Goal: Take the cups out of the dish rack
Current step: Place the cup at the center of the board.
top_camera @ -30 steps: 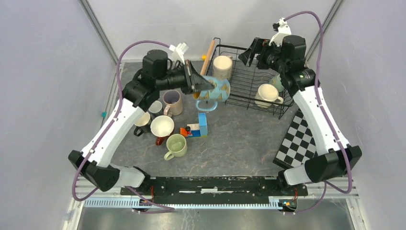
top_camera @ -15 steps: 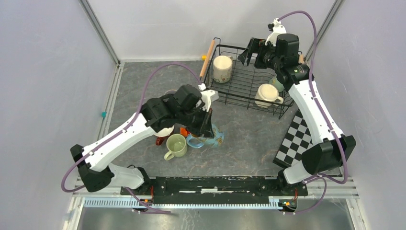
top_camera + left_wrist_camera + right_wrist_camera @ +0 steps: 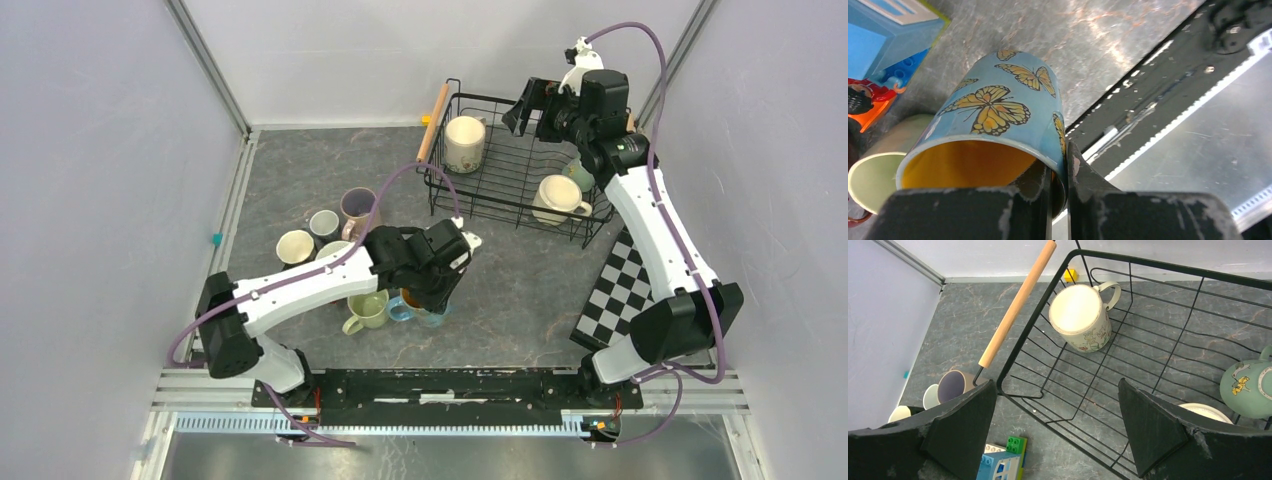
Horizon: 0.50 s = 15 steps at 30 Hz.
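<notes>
- Top view: the left claw (image 3: 432,300) is low at the near middle of the table (image 3: 300,160), closed on a blue butterfly mug (image 3: 435,318) that sits just beside a pale green mug (image 3: 366,306). Whether the held mug touches the table cannot be told. The dish rack (image 3: 500,190) stands at the far right and holds a tall cream mug (image 3: 465,142), a second cream mug (image 3: 553,195) and a sage mug (image 3: 577,172). The right claw (image 3: 530,108) hangs above the rack's far edge.
- Left wrist view: the claw pinches the butterfly mug's rim, one finger (image 3: 1040,182) inside the yellow interior and the other outside. The mug is tilted, and toy blocks (image 3: 878,45) lie beyond it.
- Right wrist view: the right claw (image 3: 1057,390) is spread wide and holds nothing. Below it the tall cream mug stands upside down in the rack's far corner near the wooden handle (image 3: 1018,302), and the sage mug lies at the right edge.
</notes>
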Tool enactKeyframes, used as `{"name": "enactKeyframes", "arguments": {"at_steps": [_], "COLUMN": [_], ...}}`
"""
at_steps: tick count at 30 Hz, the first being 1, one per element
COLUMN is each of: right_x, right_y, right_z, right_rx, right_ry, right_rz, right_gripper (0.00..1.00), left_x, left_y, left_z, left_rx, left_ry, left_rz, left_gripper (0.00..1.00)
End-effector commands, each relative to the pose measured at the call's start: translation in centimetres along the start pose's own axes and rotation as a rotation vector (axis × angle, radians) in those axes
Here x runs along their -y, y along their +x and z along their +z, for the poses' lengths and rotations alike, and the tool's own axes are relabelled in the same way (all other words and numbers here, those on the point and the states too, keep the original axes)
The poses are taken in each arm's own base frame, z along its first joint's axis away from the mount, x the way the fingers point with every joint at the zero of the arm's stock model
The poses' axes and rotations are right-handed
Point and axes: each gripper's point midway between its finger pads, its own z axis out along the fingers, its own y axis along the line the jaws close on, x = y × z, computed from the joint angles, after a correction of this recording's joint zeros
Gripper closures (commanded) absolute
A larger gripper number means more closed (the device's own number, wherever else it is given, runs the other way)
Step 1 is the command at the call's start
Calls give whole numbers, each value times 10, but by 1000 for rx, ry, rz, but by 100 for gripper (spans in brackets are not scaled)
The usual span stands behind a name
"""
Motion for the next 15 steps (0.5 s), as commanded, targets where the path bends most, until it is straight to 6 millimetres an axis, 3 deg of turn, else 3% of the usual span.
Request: {"name": "enactKeyframes", "arguments": {"at_steps": [1,8,15], "right_x": [6,4,5], "right_y": [-3,-2,0], "right_z": [5,10,13], "right_rx": [16,10,0], "right_ry": [12,-1,-1], "right_rz": [-16,-7,-9], "right_gripper": [2,2,2], "left_x": [-13,-25,-29], "left_y": [-11,1,5], "left_z": [13,44,60], "left_rx": [63,18,-10], "left_ry": [-84,-145,-179], "left_rz": [76,79,82], "left_gripper": [98,98,98]}}
